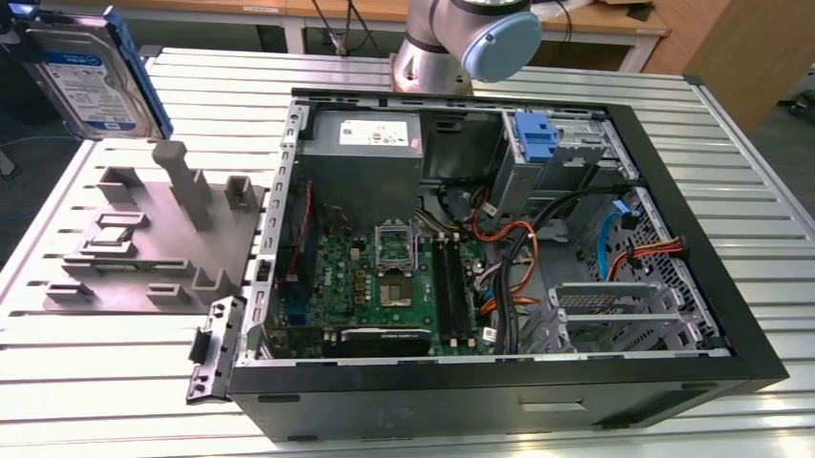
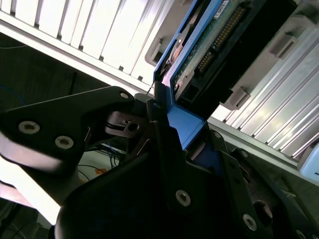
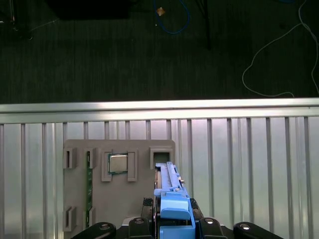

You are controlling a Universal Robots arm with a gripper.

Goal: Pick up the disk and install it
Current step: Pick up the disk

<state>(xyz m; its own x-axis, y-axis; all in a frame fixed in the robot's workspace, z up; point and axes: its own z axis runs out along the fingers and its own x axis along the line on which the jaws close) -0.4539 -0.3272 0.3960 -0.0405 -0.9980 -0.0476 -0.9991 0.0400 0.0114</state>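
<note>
Underneath everything, a slatted metal table point(image 1: 128, 382) carries an open black computer case point(image 1: 510, 386) lying on its side. The arm point(image 1: 465, 38) rises from behind the case at the far edge of the table. Inside the case a grey power-supply box point(image 1: 366, 138) sits at the far end, with the green motherboard point(image 1: 395, 277) just below it. A bare blue bracket point(image 1: 535, 138) stands in the drive bay toward the exterior view's right.

At the exterior view's left, beside the case but not touching it, lies a grey fixture plate point(image 1: 166, 243) with upright posts and slots. A small square chip point(image 1: 114, 234) rests in one of its pockets.

The disk point(image 1: 87, 81) is off the table, held in the air at the exterior view's upper left, over the far end of the fixture plate and well apart from the case. It hangs nearly upright with its blue-and-white label facing the exterior camera, and its blue carrier runs along the edges.

The gripper point(image 3: 174, 221) is pressed together on the carrier's blue end. In the second wrist view the black fingers point(image 2: 99, 107) close against the blue plastic from both sides, and the drive's green circuit side shows beyond them.
</note>
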